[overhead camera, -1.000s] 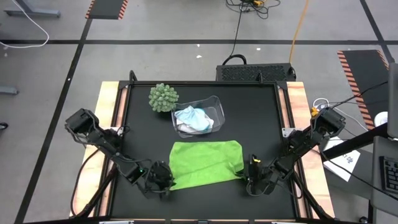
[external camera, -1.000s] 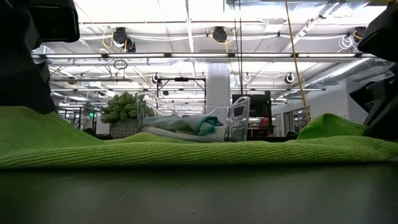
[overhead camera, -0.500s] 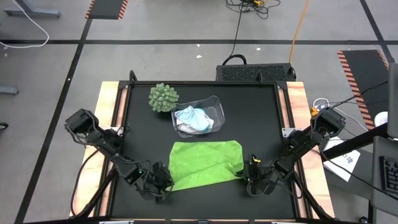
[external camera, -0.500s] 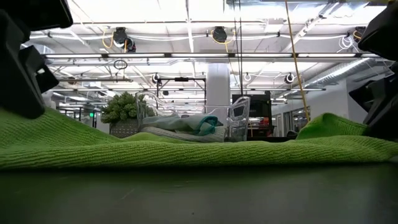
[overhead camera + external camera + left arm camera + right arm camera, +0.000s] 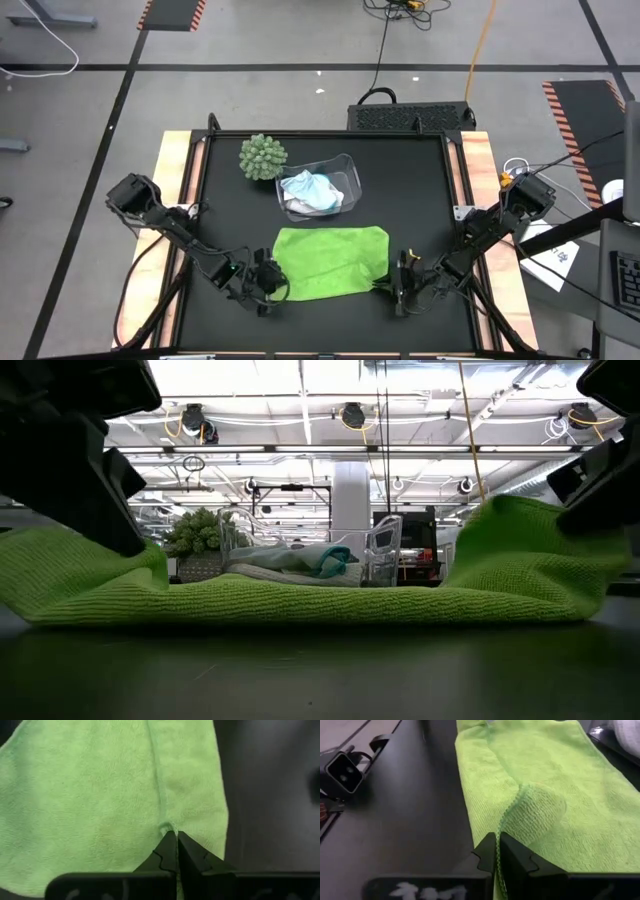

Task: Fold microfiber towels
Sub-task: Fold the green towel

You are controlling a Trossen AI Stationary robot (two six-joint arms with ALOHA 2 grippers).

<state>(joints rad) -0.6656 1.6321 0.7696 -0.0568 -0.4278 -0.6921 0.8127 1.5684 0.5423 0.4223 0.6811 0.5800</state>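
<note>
Now each pincer, left [image 5: 176,836] and right [image 5: 497,841], pinches the lime green towel's [image 5: 330,262] near corners.

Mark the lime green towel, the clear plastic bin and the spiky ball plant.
lime green towel [image 5: 330,262], high view, middle of cloth
clear plastic bin [image 5: 345,163], high view, far rim
spiky ball plant [image 5: 262,156], high view, centre

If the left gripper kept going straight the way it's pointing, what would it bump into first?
Probably just more of the lime green microfiber towel it is pinching: the left gripper, shut on a corner, points across the cloth. Beyond that lies bare black tabletop, though depth is unclear.
</note>
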